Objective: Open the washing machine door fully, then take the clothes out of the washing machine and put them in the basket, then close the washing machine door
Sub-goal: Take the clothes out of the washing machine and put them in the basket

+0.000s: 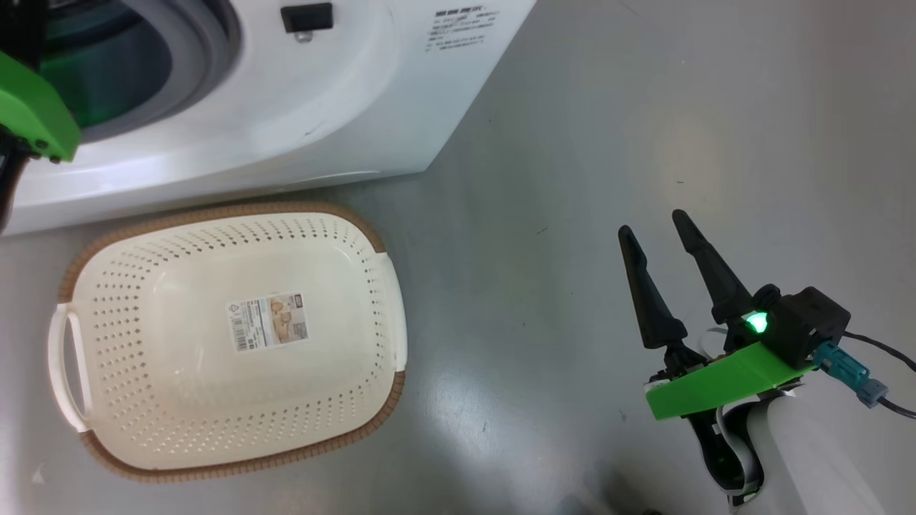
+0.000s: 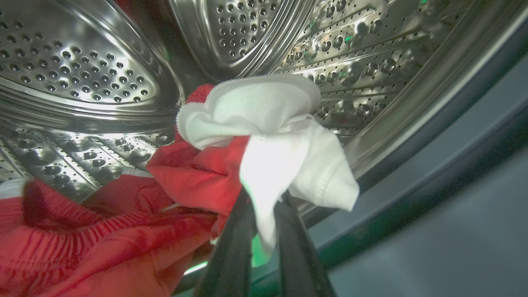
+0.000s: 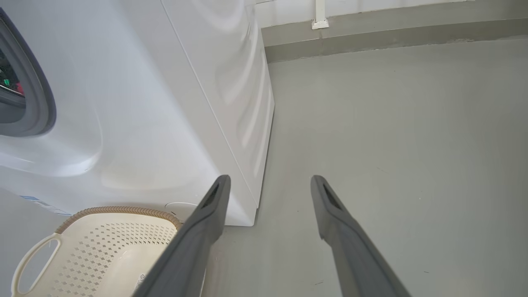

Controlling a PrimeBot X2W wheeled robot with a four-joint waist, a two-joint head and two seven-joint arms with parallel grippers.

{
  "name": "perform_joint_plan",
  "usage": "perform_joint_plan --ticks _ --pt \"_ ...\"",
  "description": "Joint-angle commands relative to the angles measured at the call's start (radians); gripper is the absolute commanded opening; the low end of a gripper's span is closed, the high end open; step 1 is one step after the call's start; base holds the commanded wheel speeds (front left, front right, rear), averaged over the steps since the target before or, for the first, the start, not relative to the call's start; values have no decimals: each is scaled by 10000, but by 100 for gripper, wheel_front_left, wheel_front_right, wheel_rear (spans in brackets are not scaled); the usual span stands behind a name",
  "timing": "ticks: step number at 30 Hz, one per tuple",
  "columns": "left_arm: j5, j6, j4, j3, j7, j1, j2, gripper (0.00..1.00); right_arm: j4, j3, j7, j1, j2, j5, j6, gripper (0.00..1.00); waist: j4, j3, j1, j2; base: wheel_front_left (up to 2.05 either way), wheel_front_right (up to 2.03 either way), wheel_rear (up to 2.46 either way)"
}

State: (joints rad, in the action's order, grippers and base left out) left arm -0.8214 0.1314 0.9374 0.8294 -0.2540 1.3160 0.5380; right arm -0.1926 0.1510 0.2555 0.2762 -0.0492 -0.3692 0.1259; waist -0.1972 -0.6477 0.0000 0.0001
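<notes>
— Left gripper (image 2: pixel 266 197): how does it stand?
— Its two dark fingers (image 2: pixel 231 251) are pinched together on the clothes (image 2: pixel 194 173), with a white fold caught between them, inside the perforated steel drum (image 2: pixel 82 62).
— What does the bundle look like?
— It is soft bright red fabric, ribbed in places, with a white piece with a stitched edge bunched on top. From the fingertips the white part balloons toward 12 o'clock. The red spreads toward 8 o'clock over the drum's lower wall.
— And the right gripper (image 1: pixel 653 223)?
— Its jaws are apart, over the grey floor (image 1: pixel 572 143). The basket (image 1: pixel 164 343) lies at its 9 o'clock and the washing machine (image 1: pixel 322 107) at its 11 o'clock.
</notes>
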Motion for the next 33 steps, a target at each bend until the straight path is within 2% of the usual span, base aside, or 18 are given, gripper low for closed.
perform_joint_plan --ticks 1,9,12,22,33 --pt "-71 -8 -223 -467 -76 118 484 0 227 160 63 -44 -11 -11 48 100 30 55 0 -1 0 0 0" --pt "264 -8 -703 -1966 -77 -538 235 0 188 -96 63 -78 -11 117 48 100 341 366 0 -1 0 0 0" --pt "645 -8 -1043 -2879 -77 -1147 16 0 150 -179 63 -108 -11 177 48 100 510 608 0 -1 0 0 0" --pt "2368 -8 -2677 -6142 -77 -3636 -1190 0 -10 -511 63 -403 -11 407 48 100 1027 1429 0 -1 0 0 0" --pt "3818 -8 -4865 -8451 -78 -6045 -2392 0 -39 -813 63 -648 -11 485 48 100 1304 1892 0 -1 0 0 0"
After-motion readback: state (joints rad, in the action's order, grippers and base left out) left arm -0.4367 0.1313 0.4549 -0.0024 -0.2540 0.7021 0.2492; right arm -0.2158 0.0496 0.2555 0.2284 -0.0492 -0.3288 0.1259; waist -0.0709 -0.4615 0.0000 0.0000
